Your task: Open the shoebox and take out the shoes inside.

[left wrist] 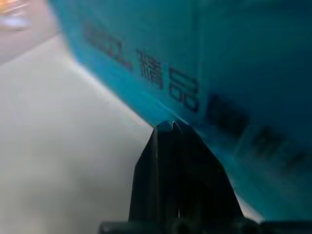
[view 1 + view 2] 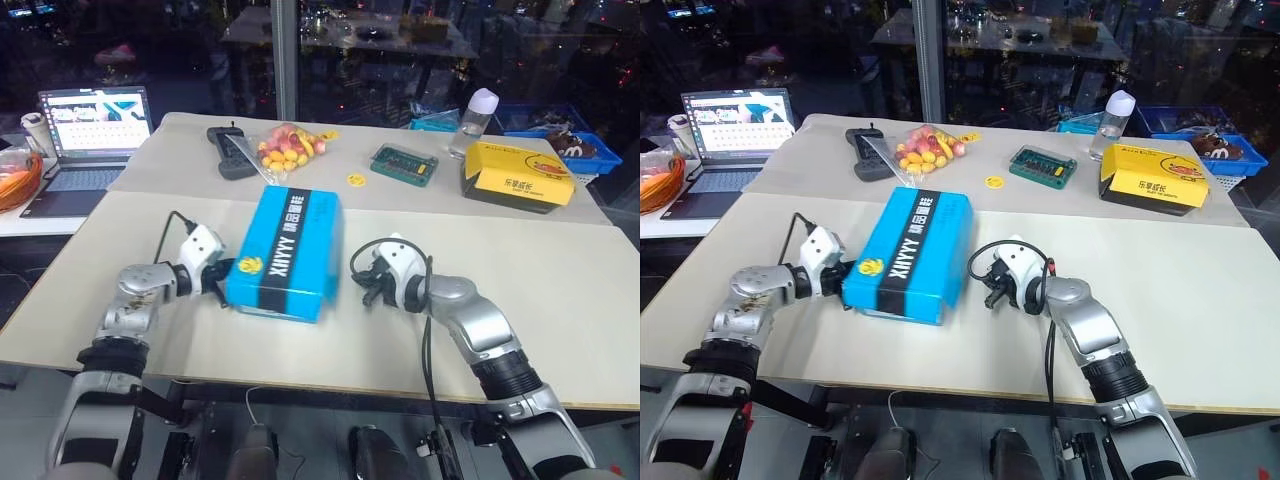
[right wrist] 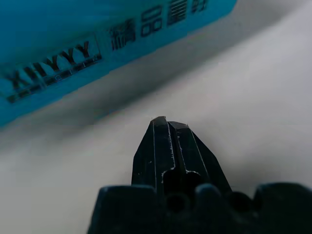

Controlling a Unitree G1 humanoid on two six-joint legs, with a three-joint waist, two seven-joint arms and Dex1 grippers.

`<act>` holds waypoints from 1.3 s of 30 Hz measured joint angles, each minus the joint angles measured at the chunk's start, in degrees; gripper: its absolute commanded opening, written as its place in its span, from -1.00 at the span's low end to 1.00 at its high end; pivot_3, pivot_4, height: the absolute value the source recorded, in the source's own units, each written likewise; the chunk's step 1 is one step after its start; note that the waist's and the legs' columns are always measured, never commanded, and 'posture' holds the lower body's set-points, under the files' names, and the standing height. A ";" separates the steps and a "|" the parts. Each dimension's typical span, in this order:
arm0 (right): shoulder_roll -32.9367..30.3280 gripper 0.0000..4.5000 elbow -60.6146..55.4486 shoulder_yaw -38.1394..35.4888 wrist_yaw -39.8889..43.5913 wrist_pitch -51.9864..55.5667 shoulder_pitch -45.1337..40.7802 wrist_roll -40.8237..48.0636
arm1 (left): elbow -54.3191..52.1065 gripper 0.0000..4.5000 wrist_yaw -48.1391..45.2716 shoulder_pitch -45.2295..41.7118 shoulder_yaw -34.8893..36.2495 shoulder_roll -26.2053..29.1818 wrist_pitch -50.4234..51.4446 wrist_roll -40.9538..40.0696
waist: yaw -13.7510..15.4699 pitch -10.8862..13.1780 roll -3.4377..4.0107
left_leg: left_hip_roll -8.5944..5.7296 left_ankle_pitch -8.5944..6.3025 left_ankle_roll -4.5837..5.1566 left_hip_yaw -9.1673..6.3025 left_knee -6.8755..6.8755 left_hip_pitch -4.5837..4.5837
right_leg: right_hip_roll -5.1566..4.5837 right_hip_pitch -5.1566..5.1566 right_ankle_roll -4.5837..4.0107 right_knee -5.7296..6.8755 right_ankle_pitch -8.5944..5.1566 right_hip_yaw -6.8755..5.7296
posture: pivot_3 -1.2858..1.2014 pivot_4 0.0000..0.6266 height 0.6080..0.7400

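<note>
The bright blue shoebox lies on the beige table with its lid closed, its black band and yellow round logo toward me. The shoes are hidden inside it. My left gripper is shut, and in the left wrist view its tips rest against the lower edge of the box's left side. My right gripper is also shut and empty. It hovers low over the table just right of the box, and the right wrist view shows a short gap between its tips and the box wall.
Behind the shoebox lie a bag of fruit, a black controller, a green case and a small yellow disc. A yellow box, a bottle and a blue basket stand far right. A laptop sits far left.
</note>
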 measured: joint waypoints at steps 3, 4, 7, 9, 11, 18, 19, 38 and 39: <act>-1.32 -1.00 -1.51 -2.66 -0.31 0.09 1.66 0.20 | -9.32 -0.97 -2.11 2.90 -2.15 -0.87 4.08 -1.65 | 0.21 0.00 0.00 | 0.00 0.00 0.00 0.00 0.00 0.01 | 0.01 0.01 0.00 0.01 -0.01 0.00 | 0.03 -0.52 -0.15; -2.41 -1.00 -2.22 -3.84 -0.36 0.37 2.73 0.23 | -11.36 -0.97 -2.25 3.41 -2.42 -0.91 5.15 -2.05 | 0.30 0.00 0.00 | 0.00 0.00 0.00 0.00 0.00 0.02 | 0.00 0.01 0.01 0.01 -0.01 0.00 | 0.03 -0.52 -0.15; -4.80 -1.00 -5.45 -6.63 -0.41 1.93 6.19 0.38 | -15.11 -0.97 -2.15 3.63 -2.50 -0.87 7.37 -2.39 | 0.23 0.00 0.01 | -0.01 -0.01 -0.01 -0.01 0.00 0.09 | 0.00 0.02 -0.02 0.01 0.02 0.00 | 0.03 -0.52 -0.15; -7.17 -1.00 -10.62 -8.57 0.14 4.00 10.65 1.86 | -17.14 -0.97 -2.24 4.07 -2.58 -0.66 8.13 -2.58 | 0.32 0.01 0.02 | 0.01 -0.01 -0.01 -0.01 0.00 0.12 | 0.01 0.05 -0.02 0.03 0.01 0.00 | 0.03 -0.52 -0.15; -8.59 -1.00 -13.64 -9.66 0.29 5.63 13.31 2.51 | -17.41 -0.97 -2.30 4.43 -2.54 -0.13 8.40 -2.65 | 0.26 0.01 0.02 | 0.00 -0.01 -0.01 -0.01 0.00 0.12 | 0.01 0.04 -0.02 0.00 0.01 0.01 | 0.03 -0.52 -0.15; -10.09 -1.00 -22.02 -12.23 -0.56 10.36 20.23 4.57 | -15.77 -0.97 -2.45 4.45 -2.44 1.13 7.56 -2.22 | -0.27 0.01 0.02 | 0.00 -0.01 -0.01 -0.02 -0.01 0.19 | 0.01 0.06 -0.02 -0.01 0.01 0.02 | 0.03 -0.52 -0.15; -10.07 -1.00 -22.33 -12.37 -0.90 10.69 20.26 4.66 | -14.64 -0.97 -2.15 4.24 -2.44 1.16 6.85 -1.84 | -0.37 0.01 0.02 | -0.01 -0.01 -0.01 -0.01 0.00 0.18 | 0.00 0.06 -0.02 -0.01 0.01 0.03 | 0.03 -0.52 -0.15; -6.24 -1.00 -11.59 -10.59 -3.55 7.81 7.84 2.47 | 23.12 -0.97 5.33 -15.56 -7.97 -5.61 -13.66 11.89 | -0.05 0.01 0.02 | -0.02 0.03 0.06 -0.02 0.01 0.02 | 0.02 0.03 0.10 -0.02 -0.05 0.02 | 0.03 -0.52 -0.15; -6.92 -1.00 -12.25 -10.40 -2.93 7.81 8.47 2.43 | 24.15 -0.97 5.40 -16.52 -7.97 -6.07 -14.35 12.17 | -0.02 0.01 0.02 | -0.03 0.03 0.06 -0.02 0.01 0.02 | 0.02 0.03 0.09 -0.01 -0.05 0.02 | 0.03 -0.52 -0.15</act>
